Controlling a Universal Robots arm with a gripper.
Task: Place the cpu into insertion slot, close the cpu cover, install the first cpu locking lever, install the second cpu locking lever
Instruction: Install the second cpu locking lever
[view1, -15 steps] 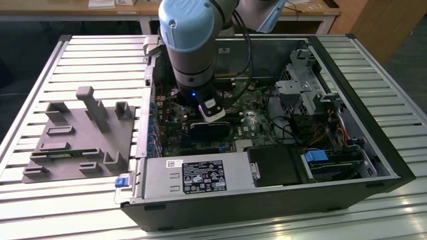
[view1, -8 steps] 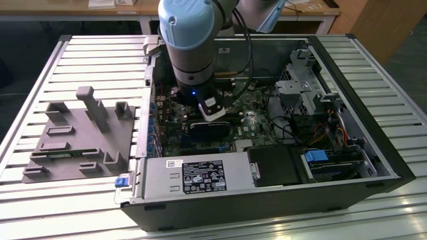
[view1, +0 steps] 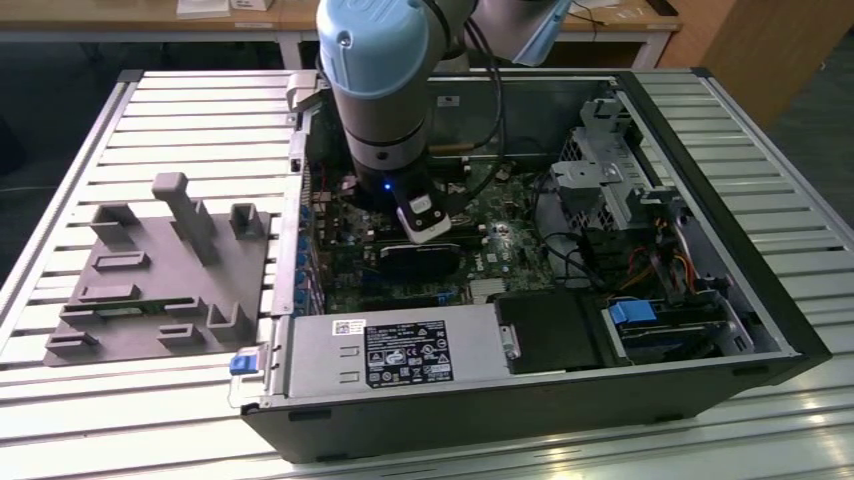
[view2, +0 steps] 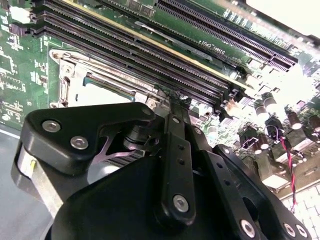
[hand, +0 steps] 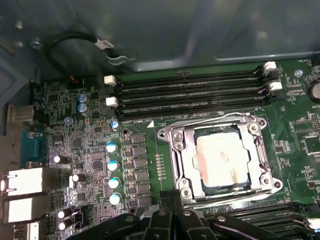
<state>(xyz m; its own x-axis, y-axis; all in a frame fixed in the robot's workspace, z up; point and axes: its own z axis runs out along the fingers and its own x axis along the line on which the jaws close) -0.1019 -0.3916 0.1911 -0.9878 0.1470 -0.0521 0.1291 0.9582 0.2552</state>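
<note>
Evidently the open computer case lies on its side on the slatted worktop so that the green motherboard faces up and the arm can come straight down onto it. A grey fixture block sits on the worktop near the case's open side, well apart from the board. On the motherboard, the insertion slot lies just beside the long black memory slots, and the cpu already rests flat in its recess, its dull silver top showing through the window of the cpu cover, which looks folded down around it; whether the locking levers are latched I cannot tell. The hand hangs low over the board at one edge of the socket. Its black fingers appear drawn narrowly together, with nothing visibly held between them.
</note>
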